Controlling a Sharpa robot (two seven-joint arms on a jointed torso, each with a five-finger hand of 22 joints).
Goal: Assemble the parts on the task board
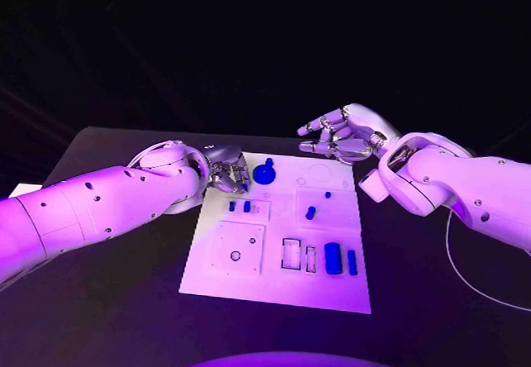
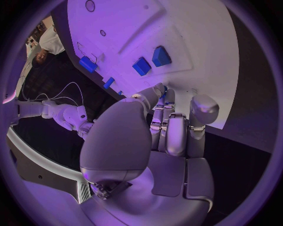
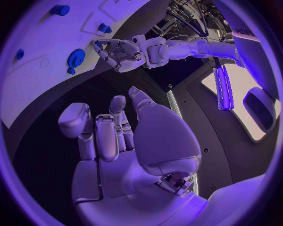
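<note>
Lettering on the task board (image 1: pixel 213 280) or parts cannot be read

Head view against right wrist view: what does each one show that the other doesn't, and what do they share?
Head view: the whole board, with two long blue parts lying side by side near its right edge.
Right wrist view: the palm side of the right robot hand, fingers apart, holding nothing.
Both: the left robot hand at the board's far left corner, close beside the blue gear. Neither settles whether it touches the gear.
</note>
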